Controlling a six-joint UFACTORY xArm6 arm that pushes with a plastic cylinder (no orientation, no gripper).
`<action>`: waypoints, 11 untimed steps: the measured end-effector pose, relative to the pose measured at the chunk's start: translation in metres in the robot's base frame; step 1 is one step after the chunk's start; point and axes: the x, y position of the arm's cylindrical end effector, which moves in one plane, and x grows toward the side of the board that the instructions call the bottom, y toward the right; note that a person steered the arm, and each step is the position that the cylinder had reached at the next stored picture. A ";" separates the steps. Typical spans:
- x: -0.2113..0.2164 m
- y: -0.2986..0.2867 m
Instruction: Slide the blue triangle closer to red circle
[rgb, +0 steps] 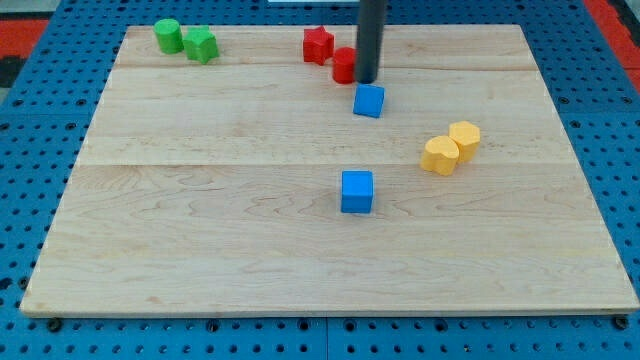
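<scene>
Blue triangle (368, 100): small blue block, its shape hard to make out, lying just below the red circle.
Red circle (345, 65): near the board's top edge, partly hidden by the rod.
My tip (366, 80): a bare rod end, nothing to open or close; it stands between red circle and blue triangle, just above the triangle.
Red star (318, 45): touching the circle's upper left.
Blue cube (357, 192): well below the circle.
Yellow blocks (450, 147): a touching pair, lower right of the circle.
Green blocks (185, 40): a touching pair, far left of the circle.
Board (200, 250): pale wood.
</scene>
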 end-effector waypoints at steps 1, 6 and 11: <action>-0.005 -0.021; 0.080 0.045; 0.064 -0.058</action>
